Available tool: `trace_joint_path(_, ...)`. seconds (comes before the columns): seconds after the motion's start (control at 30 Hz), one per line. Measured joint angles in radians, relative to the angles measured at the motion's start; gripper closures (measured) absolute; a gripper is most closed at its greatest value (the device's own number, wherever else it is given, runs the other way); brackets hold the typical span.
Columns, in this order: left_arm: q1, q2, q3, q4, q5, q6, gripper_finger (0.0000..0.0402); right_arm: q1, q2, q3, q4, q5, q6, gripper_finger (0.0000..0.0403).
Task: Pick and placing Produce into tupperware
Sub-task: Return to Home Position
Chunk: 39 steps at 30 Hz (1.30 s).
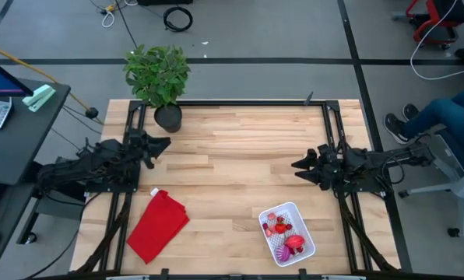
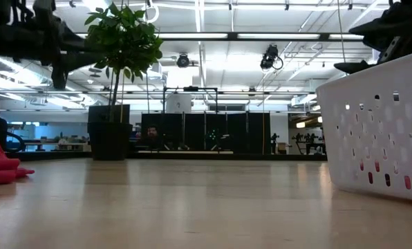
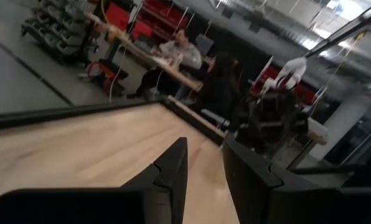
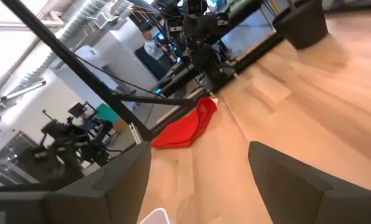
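Observation:
The white perforated tupperware [image 1: 288,232] stands near the table's front right, close up in the low view [image 2: 379,124]. The produce [image 1: 285,233], small red and pink toy fruits, lies inside it and shows pink through the holes [image 2: 406,181]. My left gripper [image 1: 160,145] hovers level over the table's left side, its fingers a narrow gap apart [image 3: 204,148] with nothing between them. My right gripper [image 1: 299,165] hovers level over the right side, behind the tupperware, wide open [image 4: 201,149] and empty. The two grippers point toward each other.
A red folded cloth [image 1: 159,224] lies at the front left. A potted plant [image 1: 160,78] stands at the far left corner. Bare wood lies between the two grippers in the table's middle. People sit in the room beyond the table [image 3: 179,53].

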Motion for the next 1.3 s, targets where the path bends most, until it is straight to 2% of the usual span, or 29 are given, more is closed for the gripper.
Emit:
trace_joint_path(0.23,0.000,0.000,-0.065,-0.011,0.000,0.001,0.0294,0.000,0.016,0.000,0.001,0.000,0.034,0.0124)
trace_joint_path(0.67,0.000,0.000,-0.068,-0.059,0.002,0.110,0.0294,0.000,0.016,0.000,0.002,0.000,0.003,0.0124)
trace_joint_path(1.3,0.000,0.000,-0.071,-0.036,-0.001,0.105,0.0294,0.000,0.002,-0.001,0.000,0.000,0.003,0.0124)
